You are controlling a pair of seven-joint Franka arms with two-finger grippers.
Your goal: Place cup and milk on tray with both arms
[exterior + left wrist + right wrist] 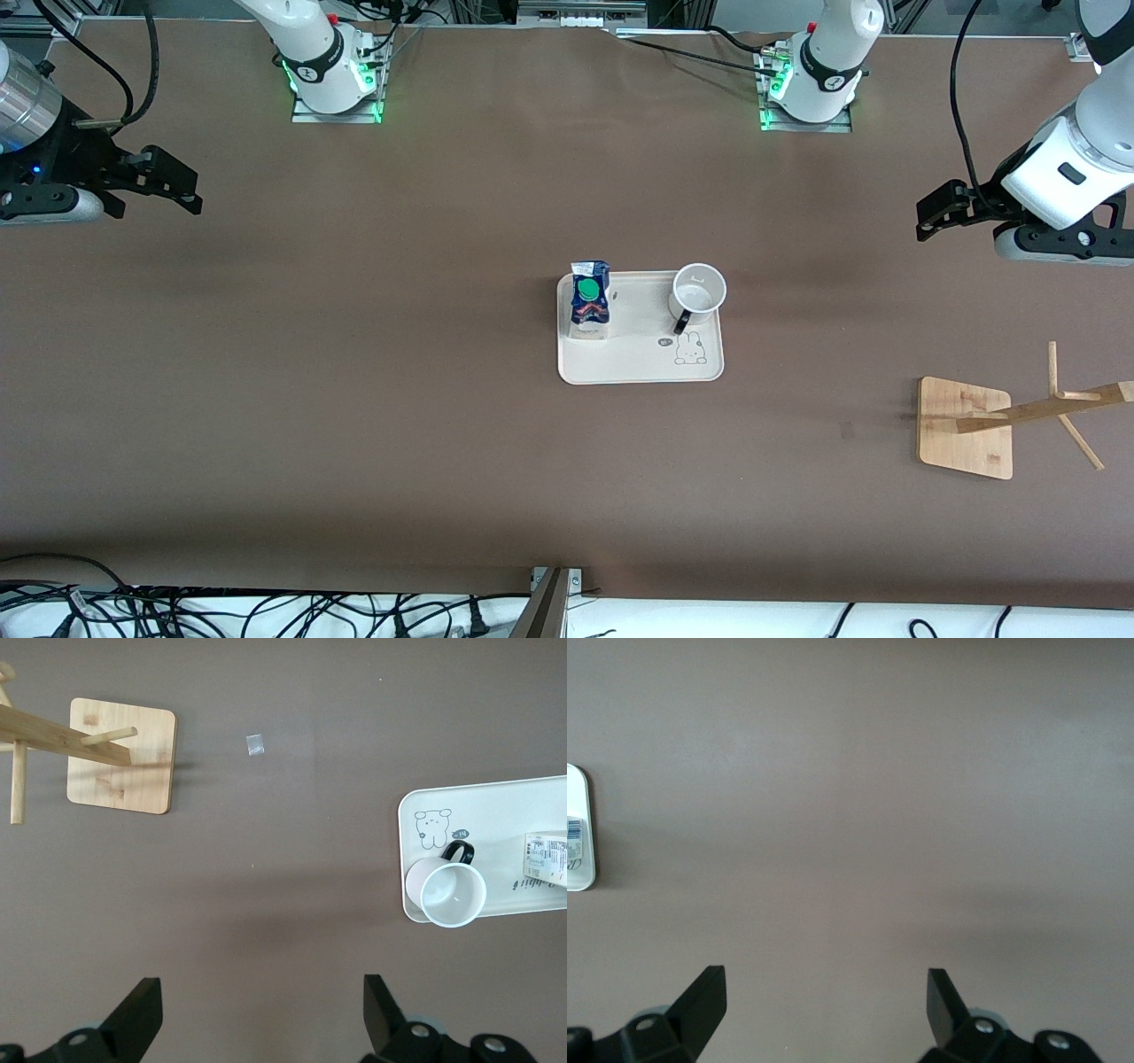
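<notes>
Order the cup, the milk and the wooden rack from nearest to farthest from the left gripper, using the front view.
From the left gripper, open over bare table at the left arm's end:
1. Wooden rack, at that same end.
2. Cup, on the tray.
3. Milk, at the tray's right-arm side.

Even overhead light is flooding the brown table [354,399], frames staying sharp; soft shadows are pooling beneath the raised arms, green LEDs [769,115] glowing.

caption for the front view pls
Cup and milk on the tray, left hand and right hand open above the table ends.
</notes>
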